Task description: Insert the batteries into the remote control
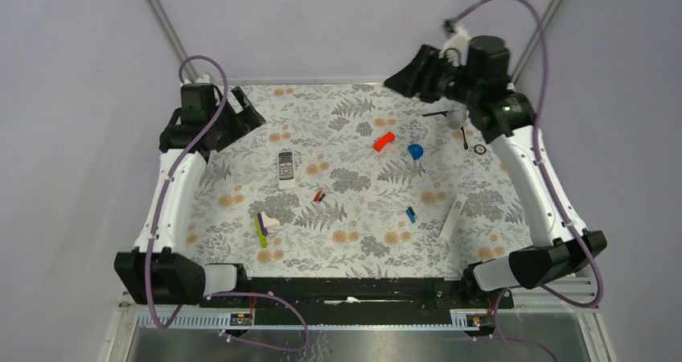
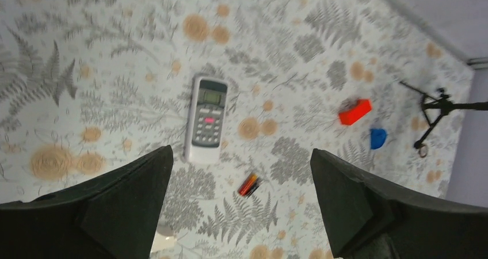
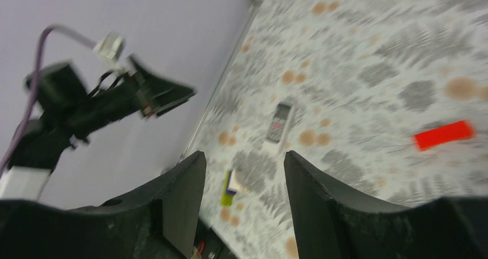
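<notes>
One remote control (image 1: 287, 168) lies face up, left of centre on the fern-print table (image 1: 354, 249). There are two batteries. The red-and-black battery (image 1: 318, 195) is near its lower right, and the blue battery (image 1: 411, 214) is well apart, lower right of centre. One orange-red cylinder (image 1: 384, 141) and one blue cap (image 1: 415, 150) sit upper right of centre. One white bar (image 1: 453, 217) lies at right. The left gripper (image 2: 240, 153), upper left, gapes wide and empty. The right gripper (image 3: 243, 155), upper right, stands partly parted and grips nothing.

An orange-red cylinder (image 1: 384, 141) and a blue cap (image 1: 415, 150) lie near each other toward the worktop's (image 1: 354, 249) far right. A white bar (image 1: 453, 217) lies near the right edge, and a yellow-and-purple piece (image 1: 261, 228) near the near-left corner.
</notes>
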Tool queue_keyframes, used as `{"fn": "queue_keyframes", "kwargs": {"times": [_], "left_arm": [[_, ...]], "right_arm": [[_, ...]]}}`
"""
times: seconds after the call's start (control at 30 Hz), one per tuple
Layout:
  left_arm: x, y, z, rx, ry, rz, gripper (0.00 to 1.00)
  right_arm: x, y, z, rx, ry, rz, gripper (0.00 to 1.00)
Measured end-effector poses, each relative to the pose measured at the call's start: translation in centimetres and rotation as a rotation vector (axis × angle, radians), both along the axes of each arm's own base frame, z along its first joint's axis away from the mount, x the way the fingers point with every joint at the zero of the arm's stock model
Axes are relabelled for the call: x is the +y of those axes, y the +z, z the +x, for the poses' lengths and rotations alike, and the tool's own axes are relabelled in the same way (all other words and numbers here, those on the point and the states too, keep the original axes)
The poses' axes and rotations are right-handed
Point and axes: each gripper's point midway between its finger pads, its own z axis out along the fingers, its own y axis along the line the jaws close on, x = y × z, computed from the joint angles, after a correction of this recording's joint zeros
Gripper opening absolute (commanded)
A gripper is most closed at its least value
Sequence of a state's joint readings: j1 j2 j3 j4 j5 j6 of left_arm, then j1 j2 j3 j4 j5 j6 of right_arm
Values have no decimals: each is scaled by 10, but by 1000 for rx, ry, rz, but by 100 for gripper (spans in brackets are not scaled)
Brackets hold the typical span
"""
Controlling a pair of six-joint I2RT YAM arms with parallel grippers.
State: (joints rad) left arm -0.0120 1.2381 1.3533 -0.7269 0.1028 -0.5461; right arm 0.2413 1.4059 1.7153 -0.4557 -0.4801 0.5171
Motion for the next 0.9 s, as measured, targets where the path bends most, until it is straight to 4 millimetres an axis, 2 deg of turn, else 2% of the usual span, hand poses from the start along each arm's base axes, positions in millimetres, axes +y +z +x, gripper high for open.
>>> {"fn": "queue_keyframes", "kwargs": {"times": [0.07,0.13,0.23,0.37,0.5,0.57,0.67,0.77,0.9], "left_arm": [[-1,-26,2,83,0,-9,99],[-5,-47,2,143,-22,-25,99],[-11,-75,-1,211,-40,-28,99],[-32,-109,-4,296,-98,39,99],[-58,-153,0,396,-161,120,99],[-61,-179,2,459,-165,142,99],[-55,-215,2,551,-147,174,99],[-53,-231,2,588,-139,185,96],[-54,-242,8,589,-141,184,85]], "right_arm": [[41,-14,-14,44,105,4,59],[74,-31,-29,84,178,-7,59],[107,-55,-47,126,227,-50,61],[136,-87,-59,164,229,-117,74],[142,-125,-69,215,212,-189,83],[138,-139,-68,233,187,-216,89],[132,-153,-65,247,150,-246,98],[128,-162,-64,252,131,-260,99],[124,-174,-68,269,126,-277,98]]}}
